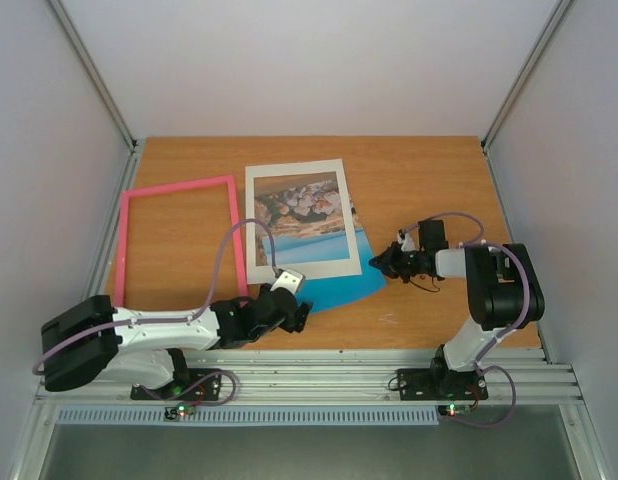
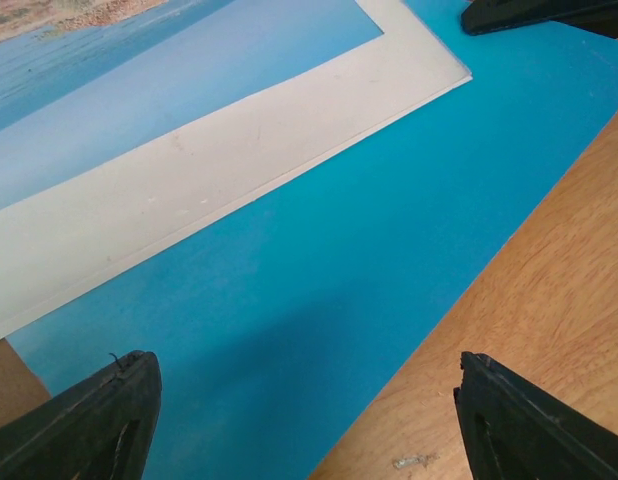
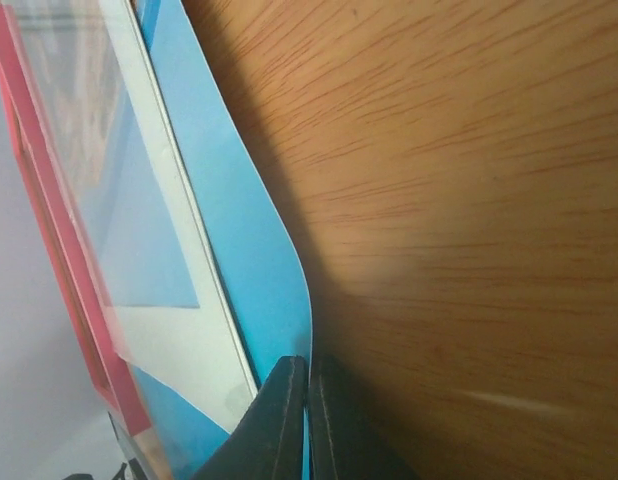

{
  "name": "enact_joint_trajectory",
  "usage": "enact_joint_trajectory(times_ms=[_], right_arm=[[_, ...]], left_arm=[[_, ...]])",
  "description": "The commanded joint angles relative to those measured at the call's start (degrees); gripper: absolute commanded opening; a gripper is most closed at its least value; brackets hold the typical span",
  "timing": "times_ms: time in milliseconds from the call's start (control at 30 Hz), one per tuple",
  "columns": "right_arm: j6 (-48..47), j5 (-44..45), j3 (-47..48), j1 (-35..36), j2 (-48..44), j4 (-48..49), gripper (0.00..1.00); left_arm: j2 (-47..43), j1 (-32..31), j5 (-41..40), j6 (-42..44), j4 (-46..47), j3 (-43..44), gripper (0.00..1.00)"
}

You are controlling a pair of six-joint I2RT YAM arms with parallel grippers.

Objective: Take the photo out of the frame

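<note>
The pink frame (image 1: 179, 235) lies empty on the table at the left; it also shows at the left edge of the right wrist view (image 3: 49, 200). The photo (image 1: 344, 282) lies partly under a white mat (image 1: 257, 230), its blue part sticking out at the lower right, with rocks and sea showing through the mat's window. My right gripper (image 1: 381, 262) is shut on the photo's right edge (image 3: 219, 200), jaws pinched on it (image 3: 309, 400). My left gripper (image 1: 297, 318) is open over the photo's near edge (image 2: 369, 220), fingers either side (image 2: 304, 400), touching nothing. The mat (image 2: 189, 190) overlaps the photo.
The wooden table (image 1: 439, 180) is walled by white panels at left, right and back. The right gripper's fingertips (image 2: 539, 12) show at the top right of the left wrist view. A metal rail (image 1: 309, 365) runs along the near edge.
</note>
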Motion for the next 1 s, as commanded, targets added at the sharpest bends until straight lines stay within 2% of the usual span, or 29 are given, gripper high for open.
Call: enact_joint_trajectory(times_ms=[0, 467, 767, 967], right_arm=[[-0.9, 2.8, 0.8, -0.5, -0.2, -1.3, 0.03], [-10.9, 13.3, 10.7, -0.4, -17.1, -28.0, 0.01], [-16.6, 24.0, 24.2, -0.2, -26.0, -49.7, 0.01], [-18.4, 27.7, 33.4, 0.4, -29.4, -59.1, 0.01]], left_arm=[[-2.2, 0.3, -0.6, -1.1, -1.4, -0.6, 0.81], [-9.4, 1.2, -3.5, -3.9, -7.8, -1.1, 0.82], [-17.7, 1.2, -4.4, -4.8, -10.7, -3.3, 0.82], [-20.7, 1.2, -4.5, -4.6, -11.4, -4.3, 0.83]])
